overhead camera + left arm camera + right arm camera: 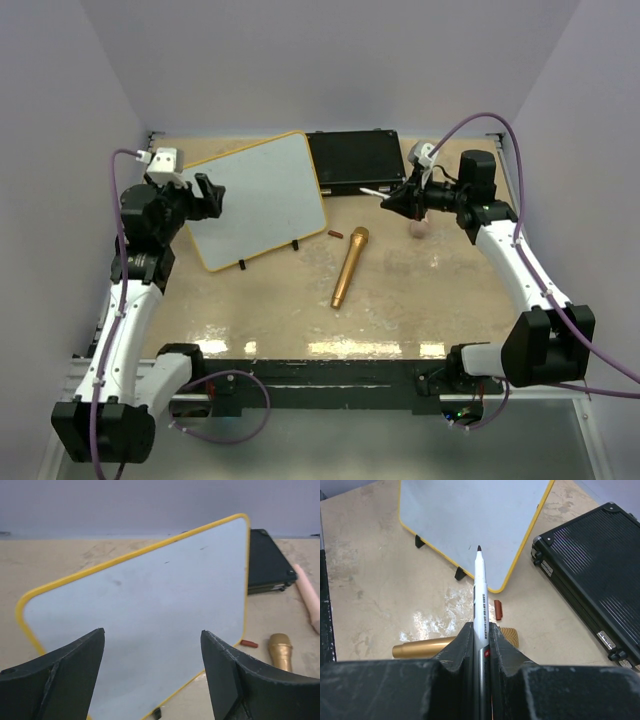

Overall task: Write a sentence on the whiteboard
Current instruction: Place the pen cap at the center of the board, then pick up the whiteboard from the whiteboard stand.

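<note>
Cannot read dark print on marker (479, 587) — too small; pinched tight by right gripper (480, 628), with left gripper (152, 635) gaping wide before whiteboard (150, 590)

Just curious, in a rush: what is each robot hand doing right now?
Left gripper: open, empty.
Right gripper: closed on the marker.

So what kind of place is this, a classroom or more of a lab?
Probably a robot lab test cell, not a classroom: left arm and right arm bolted to one beige table, plain lilac walls boxing it in, and loose props: a whiteboard, a gold microphone, a black case.
</note>
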### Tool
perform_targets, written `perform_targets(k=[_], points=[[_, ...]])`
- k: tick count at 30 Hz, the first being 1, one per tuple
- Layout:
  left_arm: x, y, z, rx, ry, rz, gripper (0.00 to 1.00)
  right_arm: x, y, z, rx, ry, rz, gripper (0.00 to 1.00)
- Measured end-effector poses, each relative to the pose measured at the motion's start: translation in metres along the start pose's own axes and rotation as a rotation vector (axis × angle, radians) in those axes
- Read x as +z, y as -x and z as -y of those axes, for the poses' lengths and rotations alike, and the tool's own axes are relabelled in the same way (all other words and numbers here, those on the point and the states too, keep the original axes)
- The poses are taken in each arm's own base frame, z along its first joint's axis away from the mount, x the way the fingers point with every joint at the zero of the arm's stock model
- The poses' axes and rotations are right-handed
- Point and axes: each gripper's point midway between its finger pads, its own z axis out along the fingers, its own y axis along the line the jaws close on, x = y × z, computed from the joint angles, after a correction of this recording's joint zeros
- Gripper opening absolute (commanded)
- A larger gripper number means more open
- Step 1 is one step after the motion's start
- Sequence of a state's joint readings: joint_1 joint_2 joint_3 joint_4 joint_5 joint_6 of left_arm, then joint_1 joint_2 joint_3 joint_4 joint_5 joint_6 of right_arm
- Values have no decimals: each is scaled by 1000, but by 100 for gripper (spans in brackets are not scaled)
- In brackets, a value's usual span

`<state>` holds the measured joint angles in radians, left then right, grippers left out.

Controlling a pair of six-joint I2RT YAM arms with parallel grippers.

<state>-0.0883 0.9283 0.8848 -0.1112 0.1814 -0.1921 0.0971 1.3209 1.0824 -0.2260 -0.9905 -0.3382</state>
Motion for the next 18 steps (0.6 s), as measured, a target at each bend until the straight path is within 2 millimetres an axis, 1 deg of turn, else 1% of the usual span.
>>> perform_targets(k=[1, 2, 3, 4, 7, 12, 15, 18], points=[[-4, -2, -15, -8, 36, -5, 86, 0, 0, 0, 0, 2, 1, 0], [-7, -6, -26, -15, 59, -15, 87, 0, 0, -1, 0, 4, 2, 0], [-9, -9, -32, -21, 72, -24, 89, 0, 0, -1, 0, 6, 2, 0], [-10, -11, -34, -23, 74, -29, 93, 0, 1, -1, 0, 7, 3, 0], [-12, -13, -39, -28, 66, -39, 98, 1, 1, -4, -1, 19, 6, 0], [-14, -12, -55, -39, 114, -35, 98, 4, 2, -8, -4, 36, 6, 0], [-15, -12, -72, -53, 160, -30, 98, 7, 2, -13, -9, 50, 5, 0], [-14, -12, -94, -82, 214, -24, 98, 11, 3, -19, -15, 69, 3, 0]])
